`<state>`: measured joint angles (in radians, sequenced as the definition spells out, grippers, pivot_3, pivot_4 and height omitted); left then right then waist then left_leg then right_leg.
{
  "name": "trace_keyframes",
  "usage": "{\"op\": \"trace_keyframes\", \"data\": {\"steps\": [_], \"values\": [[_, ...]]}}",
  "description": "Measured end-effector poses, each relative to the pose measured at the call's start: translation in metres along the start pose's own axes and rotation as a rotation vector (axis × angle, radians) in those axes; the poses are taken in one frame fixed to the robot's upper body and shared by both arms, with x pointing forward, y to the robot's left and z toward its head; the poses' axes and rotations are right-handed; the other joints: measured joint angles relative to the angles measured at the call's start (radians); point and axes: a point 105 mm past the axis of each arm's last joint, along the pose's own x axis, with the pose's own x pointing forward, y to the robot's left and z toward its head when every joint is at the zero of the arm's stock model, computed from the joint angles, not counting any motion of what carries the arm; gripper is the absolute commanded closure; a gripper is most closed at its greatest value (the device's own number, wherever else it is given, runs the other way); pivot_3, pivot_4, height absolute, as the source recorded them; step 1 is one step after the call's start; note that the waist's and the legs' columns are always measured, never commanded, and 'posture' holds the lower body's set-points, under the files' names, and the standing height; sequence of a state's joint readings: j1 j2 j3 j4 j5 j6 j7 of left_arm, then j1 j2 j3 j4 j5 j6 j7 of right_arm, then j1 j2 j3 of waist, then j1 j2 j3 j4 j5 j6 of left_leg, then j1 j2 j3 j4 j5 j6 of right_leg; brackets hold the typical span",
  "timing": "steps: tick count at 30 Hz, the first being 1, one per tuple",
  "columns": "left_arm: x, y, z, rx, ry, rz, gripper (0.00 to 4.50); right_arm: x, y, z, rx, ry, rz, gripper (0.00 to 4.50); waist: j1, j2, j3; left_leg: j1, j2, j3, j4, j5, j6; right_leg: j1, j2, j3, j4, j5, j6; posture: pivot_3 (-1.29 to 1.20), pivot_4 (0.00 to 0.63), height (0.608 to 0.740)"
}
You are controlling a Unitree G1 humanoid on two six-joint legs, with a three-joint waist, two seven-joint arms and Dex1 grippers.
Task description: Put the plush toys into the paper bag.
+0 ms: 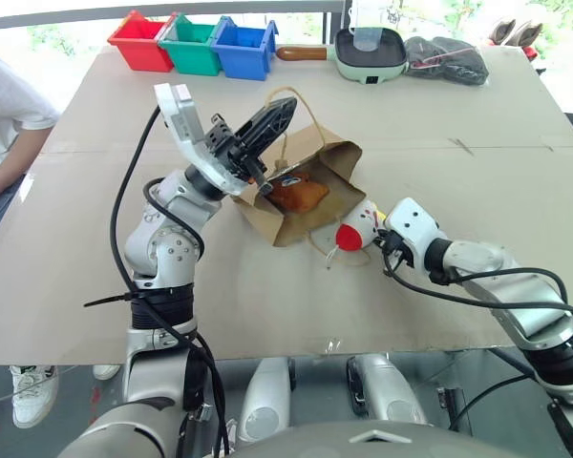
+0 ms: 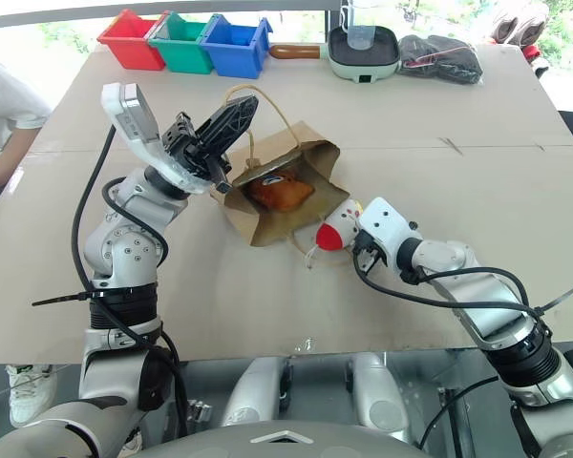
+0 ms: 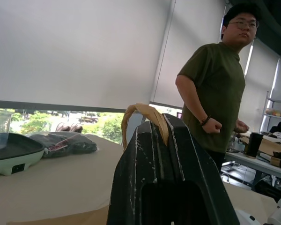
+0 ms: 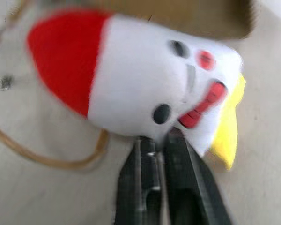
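1. The big bench [image 1: 267, 305] carries the paper bag [image 1: 329, 167], which lies on its side near the middle with its mouth open toward the robot. If the bag slides or folds shut, no toy can go in

2. The left tool [image 1: 258, 134] is held up above the bench, pressed together on one thin bag handle [image 3: 143, 115], and this lifts the top edge of the mouth. The handle is skinny paper. I think a hard pull could tear it, or it could slip out, and then the mouth would drop flat

3. The brown toy [image 1: 296, 194] sits inside the bag, just behind the mouth. If the bag gets tipped or tugged up too much, it might roll back out

4. The white toy [image 4: 150, 79] with the red cap lies on the bench just outside the bag mouth, on top of the other handle loop [image 4: 42, 154]. The loop could snag the toy when it moves

5. The right tool [image 4: 161, 145] is pressed together at the bottom edge of the white toy. It seems to pinch just a bit of fluff, or maybe nothing, so the toy could fall when lifted
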<state>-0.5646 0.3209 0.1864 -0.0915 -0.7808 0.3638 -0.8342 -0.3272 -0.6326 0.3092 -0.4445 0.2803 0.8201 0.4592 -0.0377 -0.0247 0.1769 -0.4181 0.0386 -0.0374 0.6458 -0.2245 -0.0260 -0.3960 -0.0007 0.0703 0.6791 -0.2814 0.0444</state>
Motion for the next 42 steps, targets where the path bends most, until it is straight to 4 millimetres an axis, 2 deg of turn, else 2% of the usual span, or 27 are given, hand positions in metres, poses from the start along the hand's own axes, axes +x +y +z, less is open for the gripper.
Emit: {"op": "trace_keyframes", "data": {"steps": [3,5,10,14,15,17,24,28,32,36,42], "values": [[0.000,0.001,0.000,-0.004,-0.001,0.015,4.50,-0.008,-0.004,0.004,0.016,-0.045,-0.003,4.48,0.001,0.000,0.000,0.000,0.000,0.000,0.000,0.000,0.000,0.000,0.000,0.000,0.000,0.000,0.000,0.00,0.150,0.740],[0.000,0.002,-0.001,-0.013,-0.004,0.028,4.50,-0.019,-0.008,0.019,0.012,-0.116,-0.008,4.48,0.000,0.000,0.000,0.000,0.000,0.000,0.000,0.000,0.000,0.000,0.000,0.000,0.000,0.000,0.000,0.00,0.150,0.740],[0.000,0.003,-0.002,-0.027,0.003,0.035,4.50,-0.028,-0.010,0.033,-0.012,-0.156,0.000,4.48,-0.001,0.000,0.000,0.000,0.000,0.000,0.000,0.000,0.000,0.000,0.000,0.000,0.000,0.000,0.000,0.00,0.150,0.740],[0.005,-0.002,-0.002,-0.063,-0.017,0.022,4.50,-0.021,-0.004,0.072,-0.062,-0.259,0.045,4.48,-0.003,0.000,0.000,0.000,0.000,-0.001,0.000,0.000,0.000,0.000,0.000,-0.001,0.001,0.000,0.000,0.00,0.150,0.740],[0.006,-0.004,-0.001,-0.070,-0.022,0.017,4.50,-0.015,0.000,0.080,-0.067,-0.279,0.068,4.48,-0.002,0.000,0.000,0.000,0.000,-0.001,0.000,0.000,0.000,0.000,0.000,-0.001,0.001,0.000,0.000,0.00,0.150,0.740],[0.007,-0.007,0.000,-0.073,-0.022,0.010,4.50,-0.006,0.003,0.082,-0.086,-0.270,0.093,4.48,-0.001,0.000,0.000,0.000,0.000,-0.001,0.000,0.000,0.000,0.000,0.000,-0.001,0.000,0.000,0.000,0.00,0.150,0.740],[0.010,-0.020,0.006,-0.111,-0.043,-0.025,4.50,0.044,-0.013,0.084,-0.270,-0.167,0.053,4.48,-0.002,0.000,0.000,0.000,0.000,0.000,0.001,0.000,0.000,0.000,0.000,-0.001,0.001,0.000,0.000,0.00,0.150,0.740],[0.005,-0.025,0.001,-0.127,-0.025,-0.026,4.50,0.063,-0.010,0.096,-0.311,-0.190,0.091,4.48,-0.004,0.000,0.000,0.000,0.000,0.000,0.001,0.000,0.000,0.000,0.000,-0.001,0.001,0.000,0.000,0.00,0.150,0.740],[0.001,-0.025,-0.001,-0.127,-0.015,-0.018,4.50,0.072,0.000,0.111,-0.408,-0.244,0.143,4.48,-0.001,0.000,0.000,0.000,0.000,-0.001,0.001,0.000,0.000,0.000,-0.001,-0.001,0.001,0.000,0.000,0.00,0.150,0.740],[-0.008,-0.023,-0.008,-0.125,0.013,0.009,4.50,0.085,0.012,0.107,-0.513,-0.235,0.213,4.48,-0.002,0.001,0.000,0.000,0.000,0.000,0.001,0.000,0.000,0.000,-0.001,-0.001,0.001,0.000,0.000,0.00,0.150,0.740],[-0.015,-0.017,-0.003,-0.080,0.022,0.038,4.50,0.081,-0.002,0.097,-0.547,-0.185,0.205,4.48,0.001,0.001,0.000,0.000,0.000,-0.001,0.001,0.000,0.000,0.000,-0.001,-0.001,0.001,0.000,0.000,0.00,0.150,0.740]]}}
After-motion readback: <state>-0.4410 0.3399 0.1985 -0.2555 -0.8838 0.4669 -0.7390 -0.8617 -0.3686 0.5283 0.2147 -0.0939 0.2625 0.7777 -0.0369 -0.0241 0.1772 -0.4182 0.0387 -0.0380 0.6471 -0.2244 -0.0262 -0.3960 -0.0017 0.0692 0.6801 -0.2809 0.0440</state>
